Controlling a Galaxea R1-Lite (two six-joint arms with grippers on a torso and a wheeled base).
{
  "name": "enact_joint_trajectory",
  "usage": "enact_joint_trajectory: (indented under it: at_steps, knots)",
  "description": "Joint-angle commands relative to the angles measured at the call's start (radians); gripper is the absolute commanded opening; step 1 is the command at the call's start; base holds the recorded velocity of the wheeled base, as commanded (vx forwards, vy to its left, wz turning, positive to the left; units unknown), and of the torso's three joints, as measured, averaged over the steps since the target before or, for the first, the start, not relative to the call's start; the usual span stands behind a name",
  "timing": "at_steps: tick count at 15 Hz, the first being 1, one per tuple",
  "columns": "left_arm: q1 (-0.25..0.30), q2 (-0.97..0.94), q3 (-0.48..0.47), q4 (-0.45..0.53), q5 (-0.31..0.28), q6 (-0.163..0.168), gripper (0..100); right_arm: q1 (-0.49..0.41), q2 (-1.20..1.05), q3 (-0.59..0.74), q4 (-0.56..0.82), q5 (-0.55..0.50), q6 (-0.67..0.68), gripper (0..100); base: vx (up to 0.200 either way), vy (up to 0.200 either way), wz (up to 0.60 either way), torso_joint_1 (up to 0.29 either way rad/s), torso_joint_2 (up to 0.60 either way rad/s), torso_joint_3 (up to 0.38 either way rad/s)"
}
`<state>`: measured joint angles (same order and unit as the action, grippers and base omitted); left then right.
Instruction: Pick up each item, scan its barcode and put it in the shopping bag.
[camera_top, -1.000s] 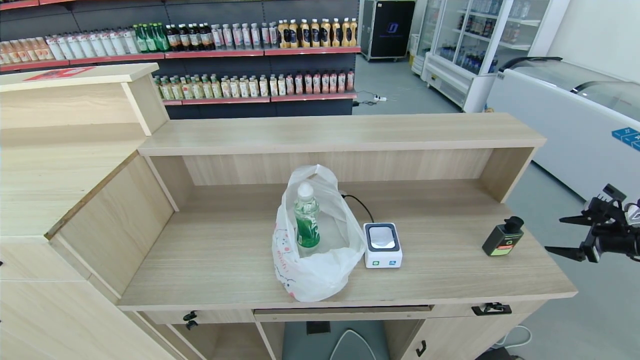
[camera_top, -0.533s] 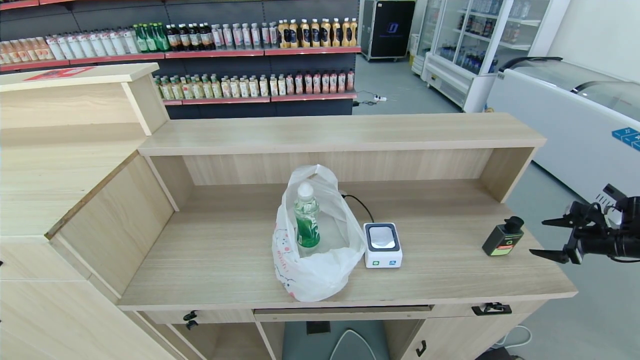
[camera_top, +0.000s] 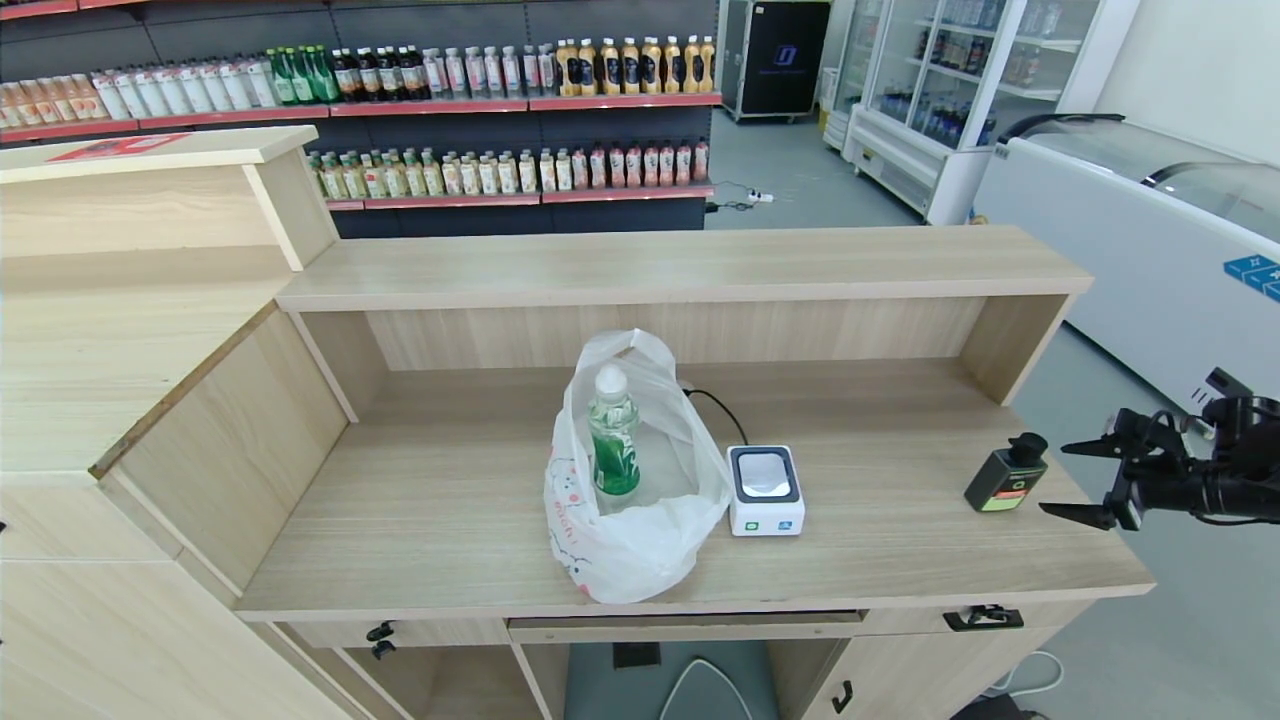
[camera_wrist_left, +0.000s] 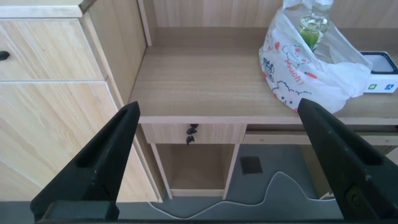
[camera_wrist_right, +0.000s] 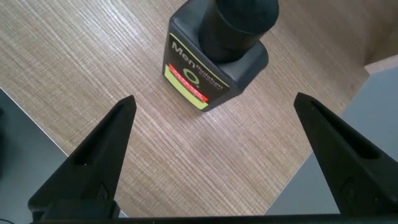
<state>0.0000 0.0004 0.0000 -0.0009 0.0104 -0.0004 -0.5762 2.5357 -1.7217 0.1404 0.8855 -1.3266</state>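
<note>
A small dark bottle (camera_top: 1006, 478) with a black cap and a green-and-red label stands near the counter's right edge; the right wrist view looks down on this bottle (camera_wrist_right: 214, 53). My right gripper (camera_top: 1082, 482) is open, just off the right edge and level with the bottle, its two fingers pointing at it; its fingers (camera_wrist_right: 99, 155) spread wide on either side. A white shopping bag (camera_top: 625, 520) sits mid-counter with a green drink bottle (camera_top: 612, 440) upright inside. A white barcode scanner (camera_top: 765, 490) lies right of the bag. My left gripper (camera_wrist_left: 217, 155) is open, held low in front of the counter.
The wooden counter (camera_top: 880, 560) has a raised shelf (camera_top: 680, 265) behind and side walls. A black cable (camera_top: 715, 405) runs from the scanner to the back. Drawers and a keyhole (camera_wrist_left: 191, 132) sit under the front edge. Store shelves of drinks (camera_top: 500, 120) stand behind.
My right gripper has moved left toward the dark bottle, staying open. The bag, scanner and bottle have not moved.
</note>
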Motion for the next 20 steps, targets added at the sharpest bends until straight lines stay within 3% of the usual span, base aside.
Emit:
enact_joint_trajectory:
  at_steps: [1, 19, 20]
  knots:
    - [0.0, 0.0, 0.0, -0.001, 0.0, -0.001, 100, 0.009, 0.009, -0.004, 0.001, 0.0, 0.001, 100, 0.0, 0.0, 0.0, 0.0, 0.0, 0.0]
    - [0.0, 0.0, 0.0, -0.001, 0.0, 0.0, 100, 0.095, 0.101, -0.075, 0.001, -0.003, 0.02, 100, 0.0, 0.0, 0.0, 0.0, 0.0, 0.0]
    - [0.0, 0.0, 0.0, -0.001, 0.0, -0.001, 100, 0.099, 0.1, -0.073, 0.001, -0.003, 0.02, 0, 0.0, 0.0, 0.0, 0.0, 0.0, 0.0]
